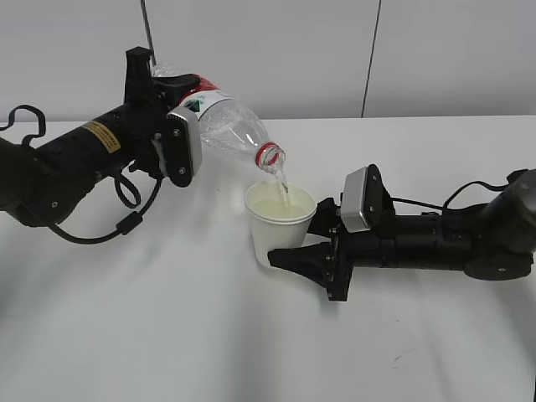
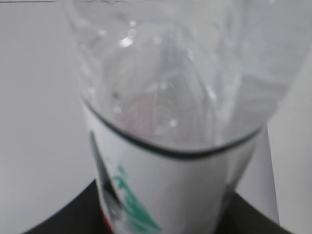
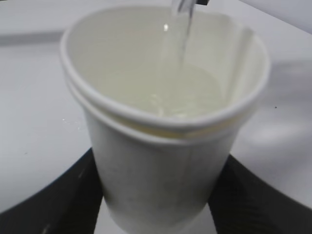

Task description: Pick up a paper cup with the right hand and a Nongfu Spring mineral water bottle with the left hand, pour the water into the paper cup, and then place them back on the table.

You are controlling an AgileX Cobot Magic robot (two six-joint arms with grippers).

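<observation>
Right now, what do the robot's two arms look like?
Both arms are black. The left arm wears a yellow sticker with dark print, and black cables loop beneath it. Its tool has a grey-white plate dotted with screws. The right arm is a thick black tube with a cable trailing behind, a grey-white box on its wrist, and a tool with pointed black fingers.

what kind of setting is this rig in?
Probably a lab or test bench, not a home. A bare white table against a plain grey panelled wall, with only the paper cup and the water bottle being poured; no household clutter.
</observation>
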